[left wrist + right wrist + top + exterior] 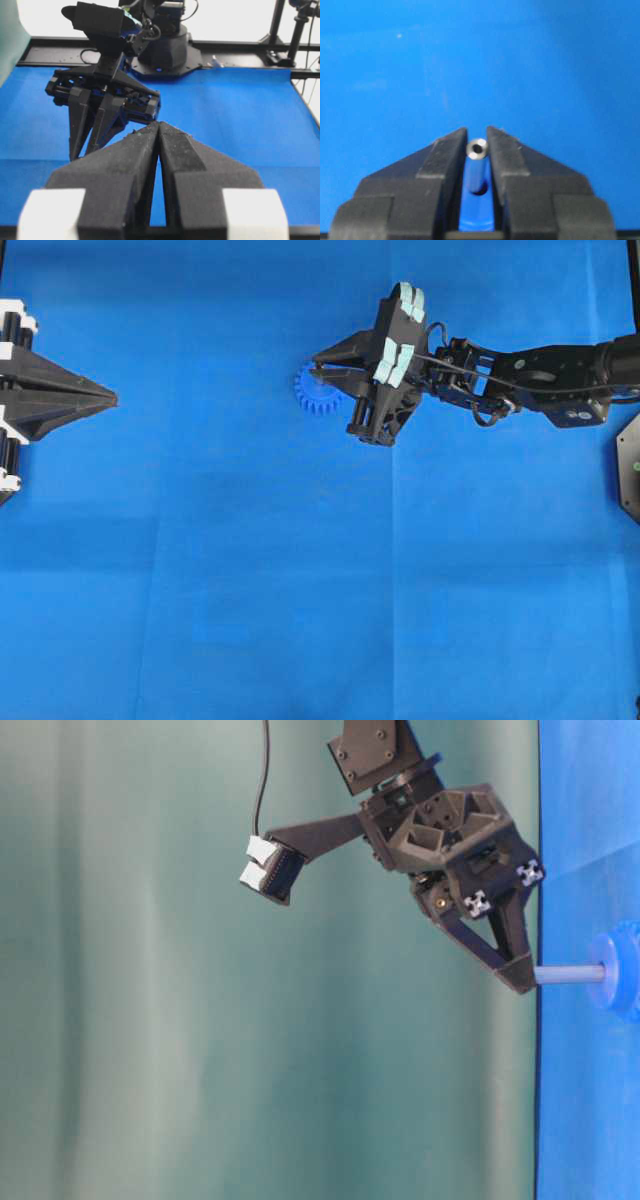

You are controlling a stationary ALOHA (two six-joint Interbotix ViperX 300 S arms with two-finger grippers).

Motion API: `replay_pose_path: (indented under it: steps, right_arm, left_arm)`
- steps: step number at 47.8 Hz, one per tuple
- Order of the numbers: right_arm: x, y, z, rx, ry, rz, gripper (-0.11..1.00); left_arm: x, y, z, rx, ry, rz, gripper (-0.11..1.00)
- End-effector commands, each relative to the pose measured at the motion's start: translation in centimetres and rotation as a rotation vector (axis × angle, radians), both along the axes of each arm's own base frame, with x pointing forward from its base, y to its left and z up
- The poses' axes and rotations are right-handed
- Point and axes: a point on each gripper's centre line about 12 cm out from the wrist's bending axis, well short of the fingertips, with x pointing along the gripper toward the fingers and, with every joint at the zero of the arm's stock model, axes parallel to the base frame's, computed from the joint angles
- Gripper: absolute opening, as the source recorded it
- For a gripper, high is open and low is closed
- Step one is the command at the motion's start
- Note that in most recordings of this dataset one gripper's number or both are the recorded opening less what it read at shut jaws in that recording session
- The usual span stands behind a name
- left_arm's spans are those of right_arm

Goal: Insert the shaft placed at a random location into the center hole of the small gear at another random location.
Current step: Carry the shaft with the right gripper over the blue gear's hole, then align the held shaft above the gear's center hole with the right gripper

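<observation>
Shaft (pixel 570 975) is pinched in the right gripper (pixel 520 982), its long axis square to the blue cloth (pixel 300 590), lower end meeting the small gear (pixel 315 392) well short of the cloth's far edge. Left gripper (pixel 108 397), clenched empty, sits well apart.

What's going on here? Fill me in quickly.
The right gripper has its jaws shut on the shaft and holds it at the small gear on the blue cloth. In the table-level view the shaft's far end meets the gear's hub; how deep it sits in the center hole cannot be told. The left gripper is shut, empty and parked at the cloth's left edge.
</observation>
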Motion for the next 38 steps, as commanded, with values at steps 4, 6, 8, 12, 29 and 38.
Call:
replay_pose_path:
  steps: [4,6,8,12,29,38]
  right_arm:
    - [0.4,-0.1,0.8,-0.006,-0.033,-0.004,0.03]
    - [0.4,-0.1,0.8,-0.006,-0.033,-0.004,0.03]
    - [0.3,-0.1,0.8,-0.006,-0.033,-0.005,0.03]
    - [0.3,-0.1,0.8,-0.006,-0.033,-0.005,0.03]
    - [-0.2,0.0,4.0,-0.045,-0.096,0.007,0.03]
    - [-0.7,0.0,4.9,-0.06,-0.111,0.012,0.03]
  left_arm:
    - [0.1,0.0,0.3,0.0,-0.009,-0.002,0.0]
    - [0.1,0.0,0.3,0.0,-0.009,-0.002,0.0]
    - [0.1,0.0,0.3,0.0,-0.009,-0.002,0.0]
    - [0.1,0.0,0.3,0.0,-0.009,0.0,0.0]
    - [0.1,0.0,0.3,-0.002,-0.009,-0.002,0.0]
    - [0.1,0.0,0.3,-0.002,-0.009,-0.002,0.0]
